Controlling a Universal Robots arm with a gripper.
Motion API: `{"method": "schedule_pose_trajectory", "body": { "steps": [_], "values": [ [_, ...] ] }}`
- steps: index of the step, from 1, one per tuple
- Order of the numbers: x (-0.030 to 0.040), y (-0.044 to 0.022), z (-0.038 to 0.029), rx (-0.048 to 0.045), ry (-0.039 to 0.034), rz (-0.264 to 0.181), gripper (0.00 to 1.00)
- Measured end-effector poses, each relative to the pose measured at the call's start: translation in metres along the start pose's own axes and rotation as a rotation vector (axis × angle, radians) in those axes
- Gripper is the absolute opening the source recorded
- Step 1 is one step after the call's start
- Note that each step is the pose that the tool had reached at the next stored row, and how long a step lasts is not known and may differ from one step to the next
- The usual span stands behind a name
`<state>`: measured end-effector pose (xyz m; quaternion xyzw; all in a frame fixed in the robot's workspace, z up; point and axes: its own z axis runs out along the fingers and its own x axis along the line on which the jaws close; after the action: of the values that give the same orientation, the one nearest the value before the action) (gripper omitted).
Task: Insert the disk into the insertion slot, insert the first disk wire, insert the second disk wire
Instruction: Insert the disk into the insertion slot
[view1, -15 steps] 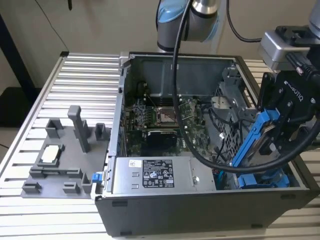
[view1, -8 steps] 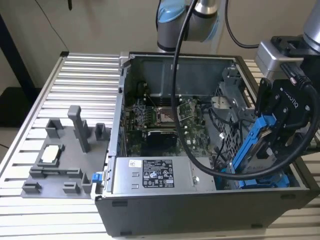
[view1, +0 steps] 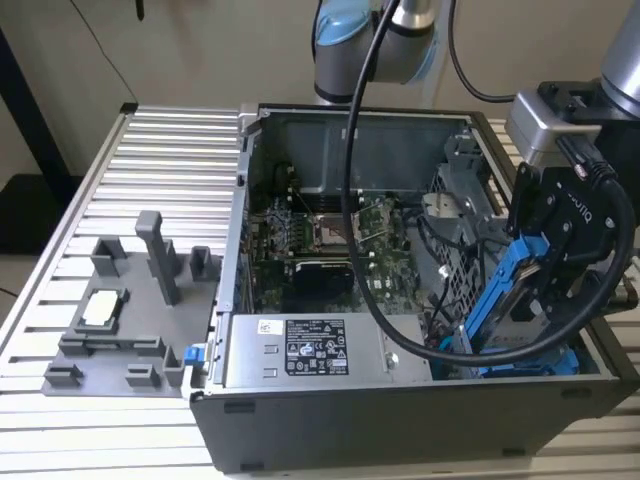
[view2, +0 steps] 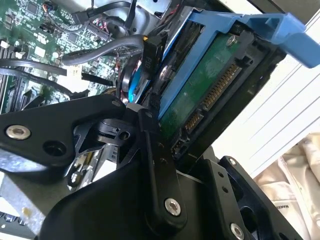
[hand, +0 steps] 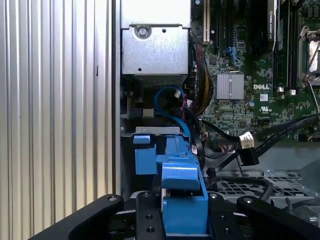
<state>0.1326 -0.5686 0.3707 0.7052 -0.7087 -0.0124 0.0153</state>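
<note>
**Step one in hand: disk clamped, tilted over the bay, not yet seated**

The gripper (view1: 545, 270) was seen closed on the disk (view1: 500, 300), its black fingers (hand: 150, 217) pressed against either side of the blue carrier frame in the first wrist view; nothing else was held. The disk was carried steeply tilted at the exterior view's right of the open computer case (view1: 300, 420); its lower end was down among the blue fittings of the insertion slot (view1: 452, 275), its upper end was raised well above the bay; it was not lying flat, so the first step was judged unfinished. In the second wrist view the green underside of the disk (view2: 200, 100) was turned to the camera, and its edge connector (view2: 217, 90) was bare; no wire was plugged in, so both wire steps were judged not begun. A black plug (view2: 150, 55) and loose black cables (hand: 250, 147) were seen just beside the carrier, between it and the motherboard (view1: 330, 235); a blue cable (hand: 167, 95) was looped near the bay, below the power-supply box (hand: 155, 47).

Seating was judged to call for the carrier being brought level with the bay and kept square to its perforated wall; the loose cables were judged a snag risk if caught under the frame. Whether the carrier tabs had met the bay rails could not be told.
</note>
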Motion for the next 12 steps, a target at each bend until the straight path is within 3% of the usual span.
{"method": "schedule_pose_trajectory", "body": {
  "steps": [2,3,6,10,12],
  "values": [
    [0.0,0.0,0.0,-0.0001,0.0003,0.0,0.34],
    [0.0,0.0,0.0,-0.0001,0.0002,0.0,0.4],
    [-0.0002,0.0,-0.0012,-0.0002,0.0004,0.0,0.4],
    [-0.0001,0.0008,-0.0185,-0.0007,0.0006,0.0,0.4],
    [-0.0002,0.0009,-0.0241,-0.0007,0.0009,0.0,0.4]
  ]
}}
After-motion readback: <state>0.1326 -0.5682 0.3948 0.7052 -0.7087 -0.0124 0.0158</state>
